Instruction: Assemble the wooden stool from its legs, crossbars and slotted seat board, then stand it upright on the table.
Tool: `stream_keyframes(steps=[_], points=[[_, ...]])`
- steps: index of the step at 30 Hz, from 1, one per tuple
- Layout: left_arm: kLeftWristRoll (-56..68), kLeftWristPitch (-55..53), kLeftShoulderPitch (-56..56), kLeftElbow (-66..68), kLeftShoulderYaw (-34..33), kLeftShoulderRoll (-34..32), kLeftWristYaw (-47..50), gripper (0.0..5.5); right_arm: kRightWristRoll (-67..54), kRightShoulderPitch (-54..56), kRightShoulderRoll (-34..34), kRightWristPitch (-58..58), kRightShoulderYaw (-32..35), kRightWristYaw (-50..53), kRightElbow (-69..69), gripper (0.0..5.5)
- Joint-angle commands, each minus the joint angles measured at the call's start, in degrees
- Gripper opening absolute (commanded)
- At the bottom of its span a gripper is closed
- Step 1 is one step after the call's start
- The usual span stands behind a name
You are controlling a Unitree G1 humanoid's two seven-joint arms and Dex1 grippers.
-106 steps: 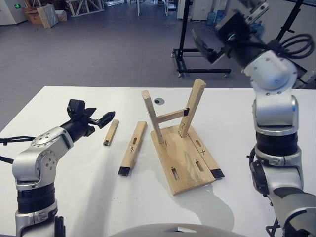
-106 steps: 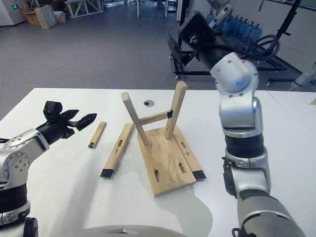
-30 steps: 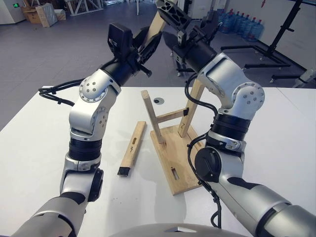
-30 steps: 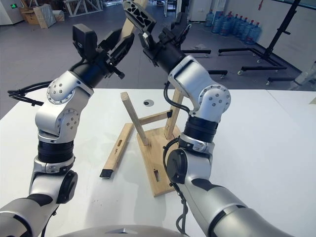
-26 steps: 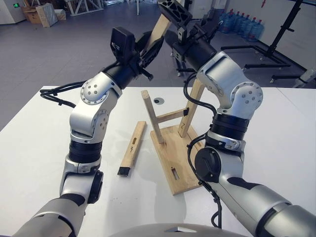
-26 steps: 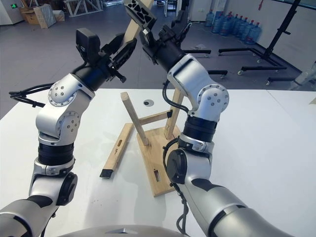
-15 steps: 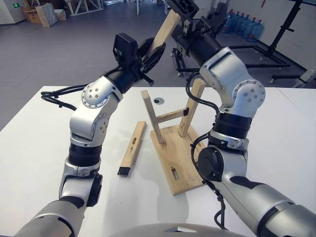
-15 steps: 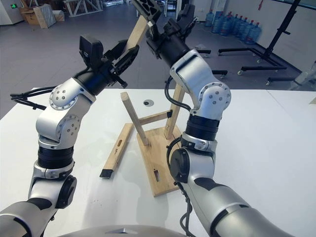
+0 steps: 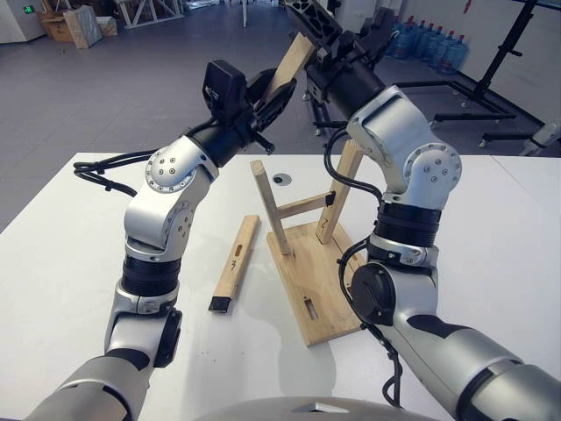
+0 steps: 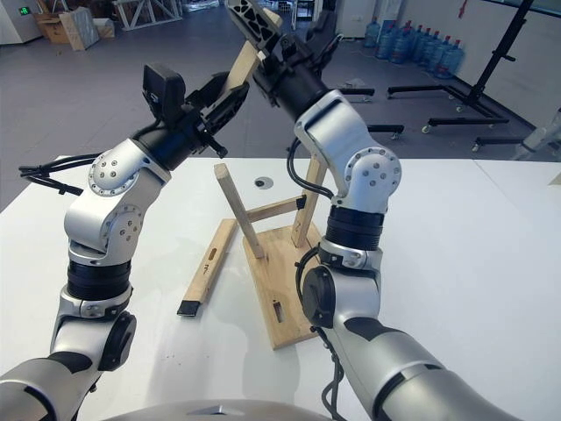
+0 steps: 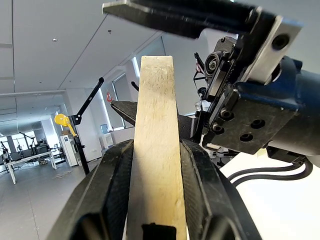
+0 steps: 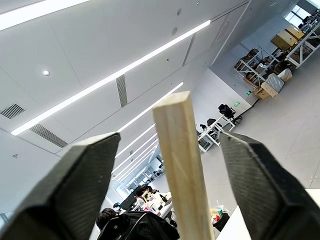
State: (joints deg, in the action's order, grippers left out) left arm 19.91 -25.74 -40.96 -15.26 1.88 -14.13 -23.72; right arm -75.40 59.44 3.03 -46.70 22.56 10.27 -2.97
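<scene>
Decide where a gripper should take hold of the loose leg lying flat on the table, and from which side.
Grip the loose leg across its narrow width near mid-length, coming down from above. It lies flat on the table, so only its two long sides are free, and the middle should balance.

Looked like a big open robotics lab or workshop hall. Beyond the white table (image 9: 70,263), had a wide grey floor (image 9: 131,96), a black wheeled rack (image 9: 500,48) and blue water jugs (image 9: 438,48). Cardboard boxes (image 9: 83,28) far behind the table's left. Long ceiling strip lights (image 12: 125,68) overhead.
</scene>
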Motion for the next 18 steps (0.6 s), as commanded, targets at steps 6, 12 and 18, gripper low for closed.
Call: stream_keyframes(steps=[6,12,18], points=[[-0.6,0.0,0.4,-0.5,0.5,-0.4,-0.7,1.27,-0.4,-1.0,-0.8,0.7,-1.0,0.3,0.2,1.84],[-0.9,0.2,0.2,0.0,0.4,-0.7,-1.0,1.27,-0.3,-1.3,-1.1,1.0,-1.6,0.4,0.7,0.67],[-1.2,0.4,-0.4,0.8,0.4,-1.1,-1.6,1.27,0.5,-2.4,-2.3,0.9,-2.7,0.6,1.8,0.42]])
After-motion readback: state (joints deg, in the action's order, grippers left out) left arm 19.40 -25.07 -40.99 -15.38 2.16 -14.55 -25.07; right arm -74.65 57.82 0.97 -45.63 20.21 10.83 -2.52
